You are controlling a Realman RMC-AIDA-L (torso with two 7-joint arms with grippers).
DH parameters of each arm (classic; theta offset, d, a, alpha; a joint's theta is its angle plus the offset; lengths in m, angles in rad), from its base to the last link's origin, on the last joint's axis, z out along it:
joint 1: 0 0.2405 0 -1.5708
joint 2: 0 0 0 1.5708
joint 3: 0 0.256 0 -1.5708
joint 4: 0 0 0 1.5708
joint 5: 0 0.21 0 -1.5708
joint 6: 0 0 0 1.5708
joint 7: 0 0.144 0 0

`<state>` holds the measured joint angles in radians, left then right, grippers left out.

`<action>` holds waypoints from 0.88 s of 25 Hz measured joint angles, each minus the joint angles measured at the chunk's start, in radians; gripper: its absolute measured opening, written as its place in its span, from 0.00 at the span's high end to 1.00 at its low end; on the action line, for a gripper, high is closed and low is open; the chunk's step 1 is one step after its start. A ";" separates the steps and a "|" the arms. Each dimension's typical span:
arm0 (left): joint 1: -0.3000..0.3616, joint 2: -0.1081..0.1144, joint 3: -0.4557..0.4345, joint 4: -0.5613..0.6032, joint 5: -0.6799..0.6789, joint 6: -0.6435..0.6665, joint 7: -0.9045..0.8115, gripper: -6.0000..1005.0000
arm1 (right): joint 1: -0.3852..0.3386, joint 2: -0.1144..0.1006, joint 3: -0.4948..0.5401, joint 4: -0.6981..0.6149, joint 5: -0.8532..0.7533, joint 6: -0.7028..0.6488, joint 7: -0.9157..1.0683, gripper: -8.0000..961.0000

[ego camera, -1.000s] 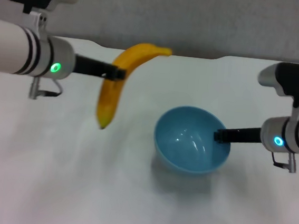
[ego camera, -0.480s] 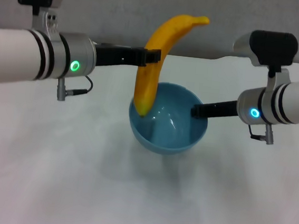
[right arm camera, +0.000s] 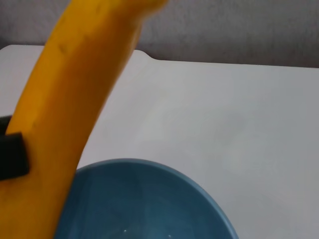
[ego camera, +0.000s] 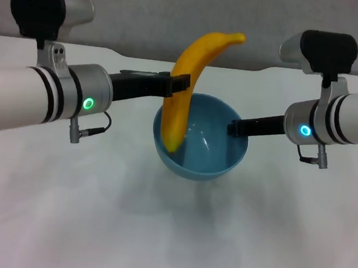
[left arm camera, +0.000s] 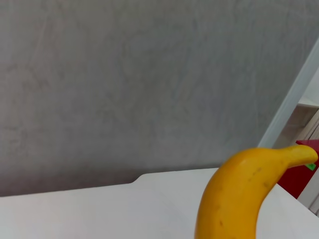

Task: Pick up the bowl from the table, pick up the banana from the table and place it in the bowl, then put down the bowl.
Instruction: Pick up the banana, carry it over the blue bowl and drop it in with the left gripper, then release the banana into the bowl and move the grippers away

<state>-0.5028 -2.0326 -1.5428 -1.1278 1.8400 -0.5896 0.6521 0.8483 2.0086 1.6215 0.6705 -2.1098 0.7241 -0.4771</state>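
Banana [ego camera: 187,84] pinched by left fingers [ego camera: 178,85], seemingly dipping into bowl [ego camera: 201,142] right fingers [ego camera: 235,128] clamp.

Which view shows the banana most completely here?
The head view: the whole banana shows, held by the left tool, its lower end inside the bowl. The left wrist view shows only its stem end, the right wrist view its middle.

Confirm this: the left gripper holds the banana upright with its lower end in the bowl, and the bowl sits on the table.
Wrong on the bowl: the head view shows the right gripper holding it by its rim above the table. The left gripper and banana are as stated.
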 joint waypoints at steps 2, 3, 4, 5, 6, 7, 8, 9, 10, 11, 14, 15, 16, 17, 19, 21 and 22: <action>-0.001 0.000 0.000 0.023 -0.020 0.003 0.020 0.56 | 0.003 0.000 0.000 0.001 0.000 0.000 0.000 0.96; -0.002 0.000 0.001 0.032 -0.029 0.004 0.029 0.56 | 0.005 0.000 0.000 0.001 0.000 0.000 0.000 0.96; -0.003 0.000 0.004 0.042 -0.039 0.005 0.038 0.56 | 0.007 0.000 0.000 0.001 0.000 0.000 0.000 0.96; -0.003 0.000 0.004 0.042 -0.039 0.005 0.038 0.56 | 0.007 0.000 0.000 0.001 -0.001 0.000 0.000 0.96; -0.005 0.000 0.011 0.058 -0.053 0.006 0.054 0.55 | 0.007 -0.001 0.000 0.001 -0.001 0.000 0.000 0.96; -0.005 0.000 0.012 0.059 -0.055 0.006 0.057 0.55 | 0.007 -0.001 0.000 0.001 -0.002 0.000 0.000 0.96; -0.005 0.000 0.013 0.060 -0.056 0.007 0.062 0.55 | 0.007 -0.001 0.000 0.001 -0.002 0.000 0.000 0.96; -0.004 0.000 0.013 0.061 -0.056 0.008 0.072 0.55 | 0.007 -0.001 0.000 0.001 -0.002 0.000 0.000 0.96; -0.002 0.000 0.013 0.061 -0.056 0.009 0.080 0.55 | 0.007 -0.001 0.000 0.001 -0.002 0.000 0.000 0.96; -0.001 0.000 0.013 0.061 -0.056 0.010 0.087 0.55 | 0.007 -0.001 0.000 0.001 -0.002 -0.001 0.000 0.96; 0.000 0.000 0.014 0.061 -0.057 0.011 0.099 0.44 | 0.006 -0.001 0.000 0.001 -0.002 -0.003 0.001 0.96; 0.000 0.000 0.013 0.062 -0.057 0.011 0.100 0.40 | 0.006 -0.001 0.000 0.000 -0.003 -0.003 0.001 0.96; 0.000 0.000 0.013 0.062 -0.057 0.011 0.100 0.36 | 0.006 -0.001 0.000 0.000 -0.003 -0.003 0.001 0.96; 0.000 0.000 0.013 0.062 -0.057 0.011 0.100 0.33 | 0.005 -0.001 0.000 -0.001 -0.003 -0.003 0.001 0.96; 0.002 0.001 0.010 0.061 -0.058 0.011 0.100 0.26 | 0.001 -0.001 0.003 -0.003 -0.003 -0.005 0.001 0.96; 0.004 0.002 0.004 0.057 -0.058 0.009 0.101 0.18 | -0.003 -0.001 0.011 -0.006 -0.005 -0.006 0.001 0.96; 0.006 0.005 -0.007 0.053 -0.056 0.007 0.103 0.15 | -0.009 -0.003 0.018 -0.008 -0.010 -0.007 -0.001 0.96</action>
<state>-0.4964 -2.0274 -1.5496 -1.0752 1.7839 -0.5826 0.7553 0.8395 2.0059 1.6396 0.6628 -2.1194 0.7175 -0.4779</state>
